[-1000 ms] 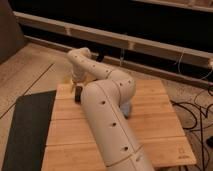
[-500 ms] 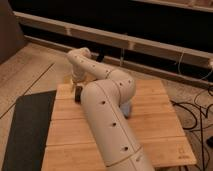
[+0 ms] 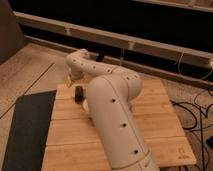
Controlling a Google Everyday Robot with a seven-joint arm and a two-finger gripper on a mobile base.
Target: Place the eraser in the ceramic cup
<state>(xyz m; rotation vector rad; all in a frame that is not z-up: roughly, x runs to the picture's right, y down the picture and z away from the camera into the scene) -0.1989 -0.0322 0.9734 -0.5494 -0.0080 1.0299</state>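
My white arm (image 3: 112, 110) reaches from the front across the wooden table (image 3: 165, 125) and bends back to the far left corner. The gripper (image 3: 78, 94) is the pale part at the end of the wrist, just above the table top near its left edge. The eraser is the small dark block standing on the table below the gripper. The ceramic cup does not show; the arm hides much of the table's middle and far side.
A dark mat (image 3: 27, 130) lies on the floor against the table's left side. Cables (image 3: 197, 112) trail on the floor to the right. A long pale rail (image 3: 150, 42) runs along the dark wall behind the table.
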